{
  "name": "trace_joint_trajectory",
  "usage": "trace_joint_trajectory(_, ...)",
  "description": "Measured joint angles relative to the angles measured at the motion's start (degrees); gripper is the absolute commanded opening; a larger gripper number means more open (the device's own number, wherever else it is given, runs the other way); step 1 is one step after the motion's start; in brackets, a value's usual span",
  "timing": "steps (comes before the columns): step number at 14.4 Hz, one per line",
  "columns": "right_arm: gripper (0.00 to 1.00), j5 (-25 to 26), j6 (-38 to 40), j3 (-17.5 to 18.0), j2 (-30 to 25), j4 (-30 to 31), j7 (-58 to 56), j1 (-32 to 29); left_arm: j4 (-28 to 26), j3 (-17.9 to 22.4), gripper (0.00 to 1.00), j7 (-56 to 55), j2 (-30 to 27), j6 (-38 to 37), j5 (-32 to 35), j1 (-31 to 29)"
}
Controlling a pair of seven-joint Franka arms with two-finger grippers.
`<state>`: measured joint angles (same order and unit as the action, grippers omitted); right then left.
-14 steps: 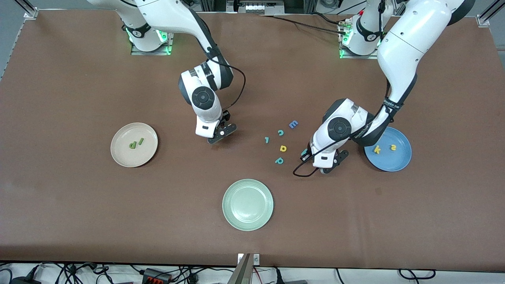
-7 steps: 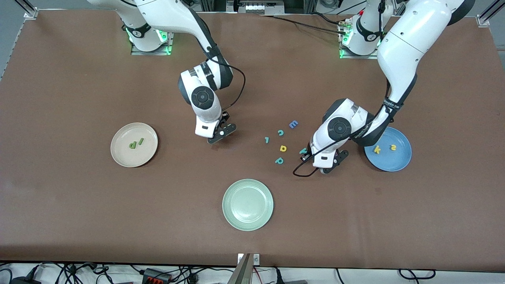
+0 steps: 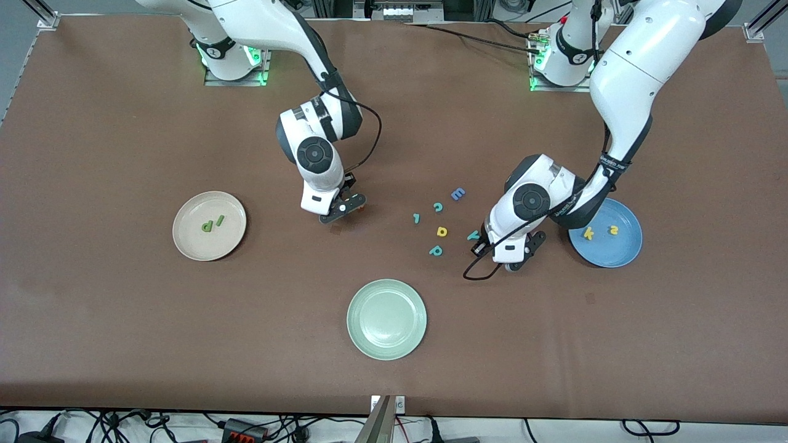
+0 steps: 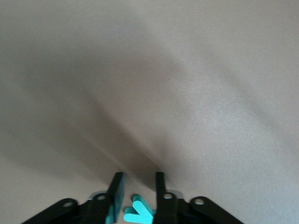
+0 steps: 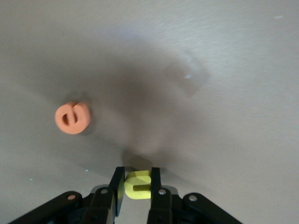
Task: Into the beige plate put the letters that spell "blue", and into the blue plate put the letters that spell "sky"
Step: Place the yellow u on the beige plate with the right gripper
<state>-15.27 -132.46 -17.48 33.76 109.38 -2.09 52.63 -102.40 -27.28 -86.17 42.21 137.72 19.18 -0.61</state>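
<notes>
Yellow u [image 5: 138,185] sits clamped in the right gripper [image 5: 136,173], its length running from jaw to jaw and its open end against one of them. It hangs over bare table between the beige plate [image 3: 184,243] and the loose letters, with the orange e [image 5: 72,117] flat on the table close by. Teal y [image 4: 139,212] lies between the parted jaws of the left gripper [image 4: 138,179], low beside the blue plate [image 3: 622,252]; green d [image 3: 206,226] and slanted l [image 3: 219,220] lie in the beige plate, k [image 3: 589,233] and s [image 3: 613,230] in the blue.

L gripper [image 3: 492,248] low, fingers apart | R gripper [image 3: 340,209] clamped, low
</notes>
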Motion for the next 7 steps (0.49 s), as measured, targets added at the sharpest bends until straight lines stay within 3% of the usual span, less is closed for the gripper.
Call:
trace_joint_trajectory(3, 0.09, -0.05, 0.15, -4.29, -1.10, 0.00, 0.44, -1.85, 0.07, -0.45, 0.71, -1.03, -0.01, -2.07, 0.07, 0.36)
trace_joint_trajectory(7, 0.09, -0.05, 0.77, -8.93, -2.13, 0.00, -1.35, -9.06, 0.07, -0.58, 0.70, 1.93, -0.01, -2.95, 0.09, 2.63)
